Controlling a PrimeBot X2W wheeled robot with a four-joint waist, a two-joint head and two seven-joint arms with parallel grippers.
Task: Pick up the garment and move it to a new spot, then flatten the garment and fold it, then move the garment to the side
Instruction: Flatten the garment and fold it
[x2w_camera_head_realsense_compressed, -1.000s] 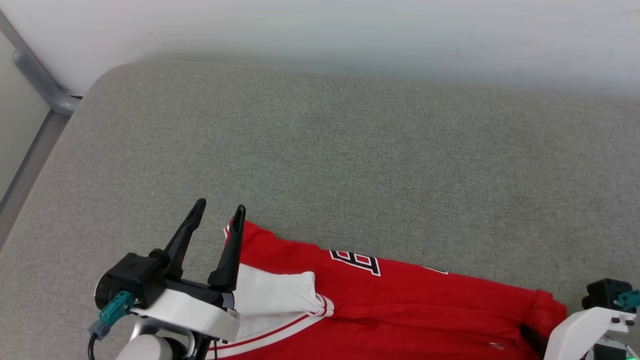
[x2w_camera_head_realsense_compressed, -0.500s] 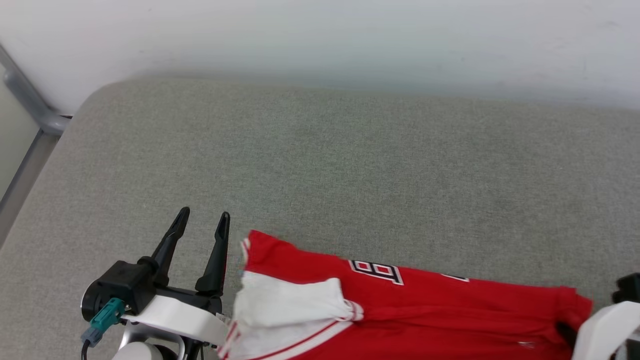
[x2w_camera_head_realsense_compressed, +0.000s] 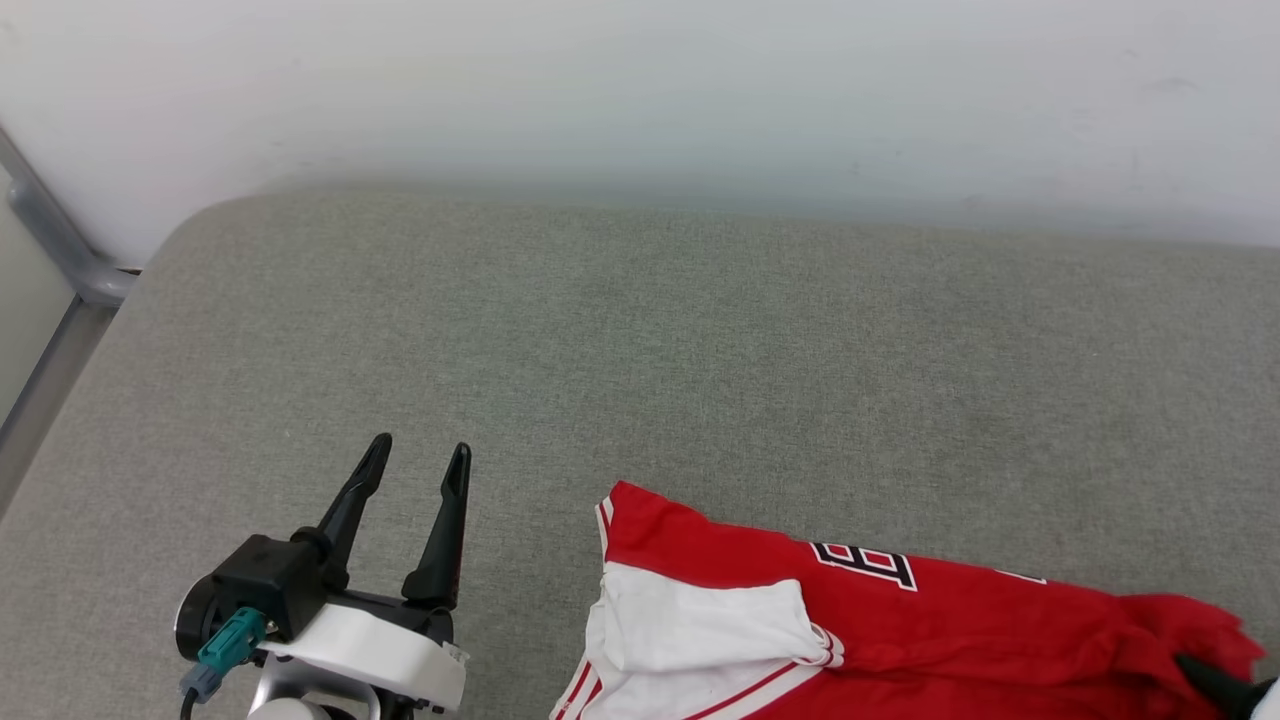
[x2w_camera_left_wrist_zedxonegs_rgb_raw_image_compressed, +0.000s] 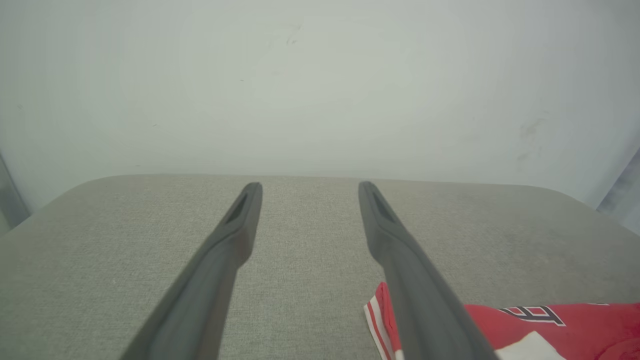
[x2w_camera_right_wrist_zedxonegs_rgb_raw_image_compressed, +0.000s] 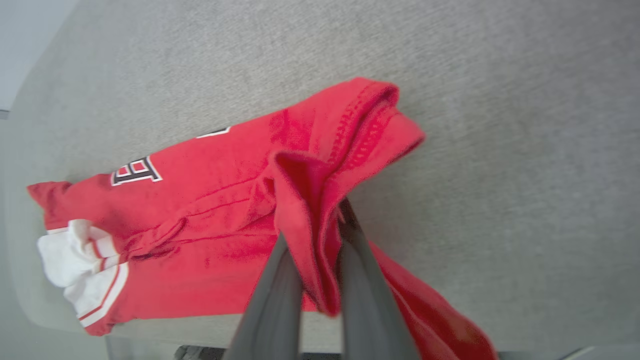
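The right gripper (x2w_camera_right_wrist_zedxonegs_rgb_raw_image_compressed: 319, 225) has just snapped shut on a bunched fold of red hem and now holds the garment (x2w_camera_head_realsense_compressed: 900, 620) by that edge, the cloth pinched up between its two fingers in the right wrist view. The garment has slid towards the robot's right since a second ago. Its striped corner, which lay against the left gripper (x2w_camera_head_realsense_compressed: 420, 448), is now well apart from it, though the head camera has also tilted a little. The left gripper stays wide open and empty above the grey padded surface (x2w_camera_head_realsense_compressed: 700, 350). The garment lies folded into a long strip along the near edge of that surface, white sleeve folded over the red body, part of the lettering showing. This looks like the folding stage, already under way.
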